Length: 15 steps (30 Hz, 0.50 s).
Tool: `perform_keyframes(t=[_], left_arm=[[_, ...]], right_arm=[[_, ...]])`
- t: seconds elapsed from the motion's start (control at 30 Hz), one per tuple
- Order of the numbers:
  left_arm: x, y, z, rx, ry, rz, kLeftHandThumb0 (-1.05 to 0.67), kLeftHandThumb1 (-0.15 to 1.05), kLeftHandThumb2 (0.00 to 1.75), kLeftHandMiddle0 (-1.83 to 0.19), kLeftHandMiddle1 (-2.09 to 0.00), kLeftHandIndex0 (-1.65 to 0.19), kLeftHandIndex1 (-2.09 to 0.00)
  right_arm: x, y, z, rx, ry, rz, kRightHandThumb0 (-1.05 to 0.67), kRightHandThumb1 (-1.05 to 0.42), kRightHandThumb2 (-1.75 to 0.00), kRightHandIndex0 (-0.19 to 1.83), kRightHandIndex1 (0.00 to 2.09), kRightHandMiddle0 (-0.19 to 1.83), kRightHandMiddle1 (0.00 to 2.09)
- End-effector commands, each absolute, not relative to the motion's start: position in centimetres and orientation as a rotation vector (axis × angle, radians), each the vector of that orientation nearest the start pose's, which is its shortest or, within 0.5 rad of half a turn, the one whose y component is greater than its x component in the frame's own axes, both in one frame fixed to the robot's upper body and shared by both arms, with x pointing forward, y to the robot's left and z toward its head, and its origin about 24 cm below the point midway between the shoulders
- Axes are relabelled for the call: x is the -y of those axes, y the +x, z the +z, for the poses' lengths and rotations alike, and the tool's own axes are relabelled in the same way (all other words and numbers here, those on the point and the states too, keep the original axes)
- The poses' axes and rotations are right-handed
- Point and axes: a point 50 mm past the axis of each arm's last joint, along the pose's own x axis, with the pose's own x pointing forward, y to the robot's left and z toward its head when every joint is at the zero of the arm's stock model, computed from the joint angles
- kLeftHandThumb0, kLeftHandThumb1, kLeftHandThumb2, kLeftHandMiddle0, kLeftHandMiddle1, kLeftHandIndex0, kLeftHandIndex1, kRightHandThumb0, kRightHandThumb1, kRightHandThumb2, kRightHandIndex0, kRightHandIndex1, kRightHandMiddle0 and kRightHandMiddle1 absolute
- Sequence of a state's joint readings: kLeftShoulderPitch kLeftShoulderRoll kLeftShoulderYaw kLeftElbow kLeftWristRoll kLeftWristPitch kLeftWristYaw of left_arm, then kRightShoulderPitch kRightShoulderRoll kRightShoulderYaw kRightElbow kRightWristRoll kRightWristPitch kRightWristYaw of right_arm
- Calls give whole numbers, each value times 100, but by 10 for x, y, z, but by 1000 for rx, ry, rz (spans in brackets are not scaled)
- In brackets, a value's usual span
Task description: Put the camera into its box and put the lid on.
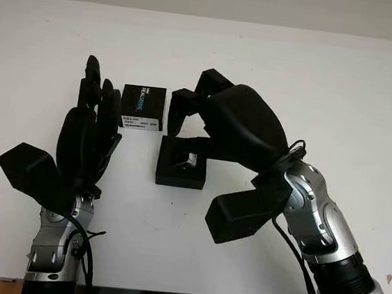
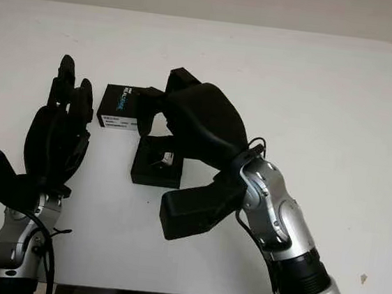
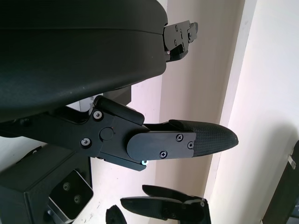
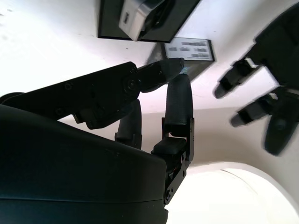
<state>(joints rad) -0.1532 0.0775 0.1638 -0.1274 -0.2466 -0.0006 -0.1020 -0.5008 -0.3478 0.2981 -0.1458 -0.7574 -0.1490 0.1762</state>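
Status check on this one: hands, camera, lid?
Left hand open, beside the lid. Right hand nearly closed, above the box. Camera sits in box; lid off. Nothing in the way.

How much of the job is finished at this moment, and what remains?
The camera already sits in the open black box, so the first step looks done. The lid lies on the table behind the box, not yet picked up. The right hand hovers above the box, holding nothing; the left hand is open beside the lid. Closing remains.
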Motion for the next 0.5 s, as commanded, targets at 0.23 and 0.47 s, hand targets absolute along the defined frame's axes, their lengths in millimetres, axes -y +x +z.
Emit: perform_keyframes(t=[0.23, 0.47], left_arm=[[-187, 272, 116, 312, -154, -12, -75, 105, 42, 19, 0, 19, 0], [-188, 271, 116, 311, -144, -9, -75, 105, 43, 19, 0, 19, 0]], right_arm=[[84, 286, 197, 654, -1422, 357, -75, -89, -5, 18, 88, 41, 79], [82, 279, 194, 599, -1510, 353, -83, -83, -5, 24, 55, 53, 30]])
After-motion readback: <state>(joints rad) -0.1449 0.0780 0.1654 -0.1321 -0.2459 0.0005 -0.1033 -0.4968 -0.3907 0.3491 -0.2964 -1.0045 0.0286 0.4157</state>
